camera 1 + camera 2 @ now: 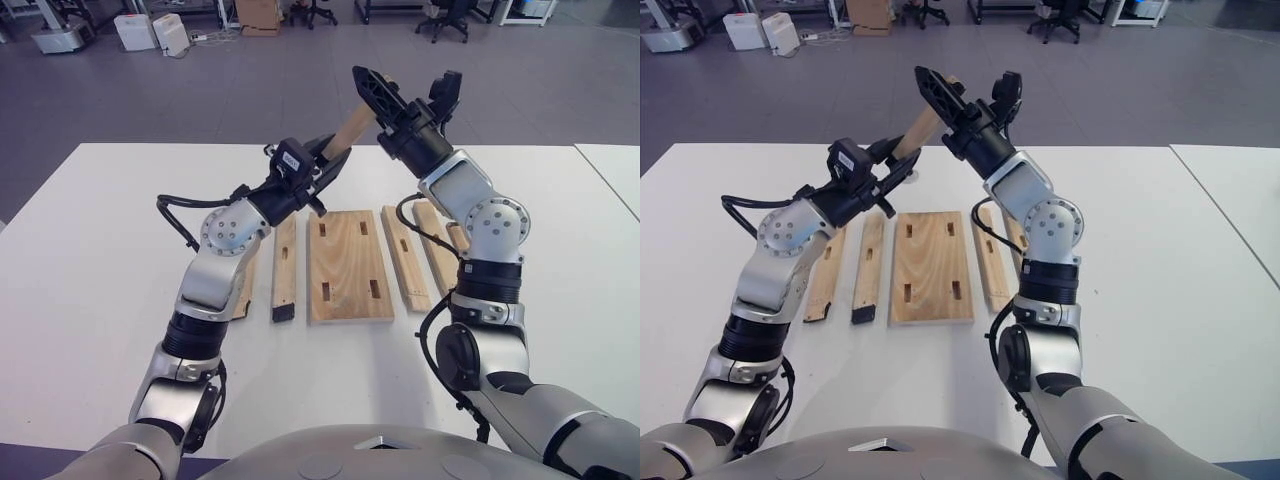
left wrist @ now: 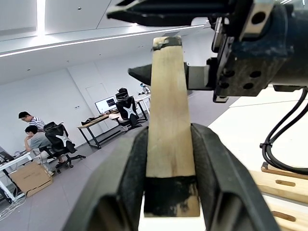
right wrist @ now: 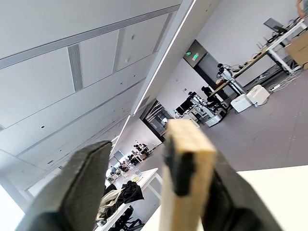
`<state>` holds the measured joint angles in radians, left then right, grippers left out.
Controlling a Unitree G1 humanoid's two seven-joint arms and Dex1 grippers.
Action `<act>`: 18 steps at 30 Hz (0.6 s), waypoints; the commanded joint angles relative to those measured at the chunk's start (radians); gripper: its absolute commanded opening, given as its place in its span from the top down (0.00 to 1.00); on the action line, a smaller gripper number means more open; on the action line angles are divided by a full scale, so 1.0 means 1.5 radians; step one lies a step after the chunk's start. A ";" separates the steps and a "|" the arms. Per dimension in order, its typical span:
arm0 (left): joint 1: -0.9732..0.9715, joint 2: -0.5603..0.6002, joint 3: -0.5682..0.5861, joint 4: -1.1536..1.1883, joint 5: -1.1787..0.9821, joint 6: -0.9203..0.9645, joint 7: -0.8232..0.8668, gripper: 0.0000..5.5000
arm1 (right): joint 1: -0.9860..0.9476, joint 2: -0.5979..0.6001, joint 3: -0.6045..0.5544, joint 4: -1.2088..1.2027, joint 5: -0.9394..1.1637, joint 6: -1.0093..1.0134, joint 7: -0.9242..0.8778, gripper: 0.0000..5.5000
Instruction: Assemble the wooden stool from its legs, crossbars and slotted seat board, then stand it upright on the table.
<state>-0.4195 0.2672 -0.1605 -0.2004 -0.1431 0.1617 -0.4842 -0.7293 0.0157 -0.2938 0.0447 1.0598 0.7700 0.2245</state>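
My left gripper (image 1: 325, 165) is shut on the lower end of a wooden crossbar (image 1: 348, 132), holding it slanted up in the air above the table's far side. In the left wrist view both fingers (image 2: 126, 168) press the crossbar (image 2: 169, 110). My right gripper (image 1: 405, 80) is open around the crossbar's upper end. In the right wrist view that end (image 3: 185, 183) lies close against one finger while the other finger (image 3: 77, 187) stands apart. The slotted seat board (image 1: 348, 265) lies flat on the table below.
Loose wooden pieces lie flat beside the board: one (image 1: 285, 268) on its left, another partly under my left arm (image 1: 245, 290), three (image 1: 405, 258) (image 1: 436, 248) on its right. The white table (image 1: 90, 260) has free room on both sides.
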 commanded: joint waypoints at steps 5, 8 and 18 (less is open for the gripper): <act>-0.012 0.007 0.000 -0.002 0.018 -0.014 -0.008 0.76 | 0.019 -0.013 0.007 -0.026 0.008 0.020 -0.004 0.75; -0.012 0.000 0.005 -0.005 0.003 -0.016 -0.015 0.76 | 0.030 -0.040 0.029 -0.034 -0.021 0.022 0.017 0.88; 0.123 0.009 0.166 -0.030 -0.087 0.085 0.047 0.45 | 0.257 -0.156 -0.008 -0.074 -0.176 -0.089 0.043 0.93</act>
<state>-0.2566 0.3040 0.0254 -0.2377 -0.2345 0.2530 -0.4658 -0.3920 -0.2253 -0.3155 -0.0826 0.8330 0.6650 0.2798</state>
